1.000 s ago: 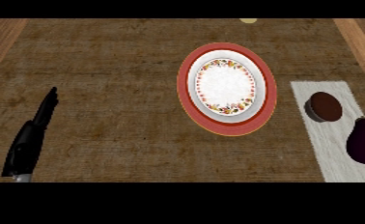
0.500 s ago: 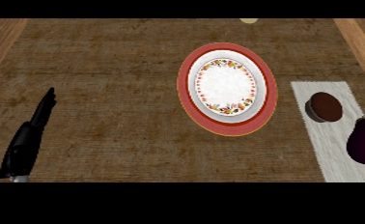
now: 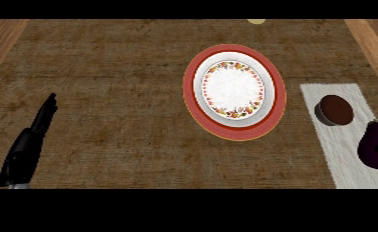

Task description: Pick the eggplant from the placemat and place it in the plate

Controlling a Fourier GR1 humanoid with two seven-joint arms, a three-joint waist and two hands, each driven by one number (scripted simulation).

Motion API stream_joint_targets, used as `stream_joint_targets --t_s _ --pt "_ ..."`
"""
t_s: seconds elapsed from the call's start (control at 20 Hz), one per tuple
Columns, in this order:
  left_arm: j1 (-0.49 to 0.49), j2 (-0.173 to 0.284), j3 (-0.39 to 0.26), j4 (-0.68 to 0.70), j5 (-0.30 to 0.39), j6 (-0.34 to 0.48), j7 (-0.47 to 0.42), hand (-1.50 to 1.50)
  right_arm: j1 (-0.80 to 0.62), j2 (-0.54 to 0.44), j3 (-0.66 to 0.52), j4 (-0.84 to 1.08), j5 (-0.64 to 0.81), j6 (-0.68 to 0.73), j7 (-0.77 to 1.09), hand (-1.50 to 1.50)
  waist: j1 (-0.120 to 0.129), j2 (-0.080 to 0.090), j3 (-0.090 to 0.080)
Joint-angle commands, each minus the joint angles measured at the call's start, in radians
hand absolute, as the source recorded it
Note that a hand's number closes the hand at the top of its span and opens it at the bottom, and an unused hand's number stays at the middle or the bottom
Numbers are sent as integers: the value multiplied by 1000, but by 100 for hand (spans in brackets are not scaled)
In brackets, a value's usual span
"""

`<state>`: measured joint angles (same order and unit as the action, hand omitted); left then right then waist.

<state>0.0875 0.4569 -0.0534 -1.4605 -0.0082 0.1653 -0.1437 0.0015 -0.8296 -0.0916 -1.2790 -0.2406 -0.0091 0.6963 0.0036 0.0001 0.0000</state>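
At 8 o'clock, left hand [image 3: 40,121]: straight fingers, nothing held. Near centre, plate [image 3: 233,91], nothing on it. At 4 o'clock, on placemat [image 3: 345,148], eggplant [image 3: 368,146], far across from that hand, probably upright. Right hand not visible.

Eggplant [image 3: 368,146]: dark purple, lying on the pale placemat [image 3: 347,161], cut by the right edge. Plate [image 3: 233,92]: red-rimmed, white centre, floral band, left of the placemat.
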Motion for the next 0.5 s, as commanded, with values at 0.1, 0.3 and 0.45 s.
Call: stream_joint_targets --t_s 0.1,0.3,0.45 --pt "2 -49 23 8 -38 -22 -13 0 -34 46 -45 132 48 121 -81 -150 -2 0 0" --pt "92 -69 6 -134 -93 -3 33 0 -24 74 -69 107 88 110 -52 -150 -1 -2 0" --pt "52 -84 44 -67 -82 -31 4 0 -42 161 -44 180 153 71 -127 -150 -1 -1 0"
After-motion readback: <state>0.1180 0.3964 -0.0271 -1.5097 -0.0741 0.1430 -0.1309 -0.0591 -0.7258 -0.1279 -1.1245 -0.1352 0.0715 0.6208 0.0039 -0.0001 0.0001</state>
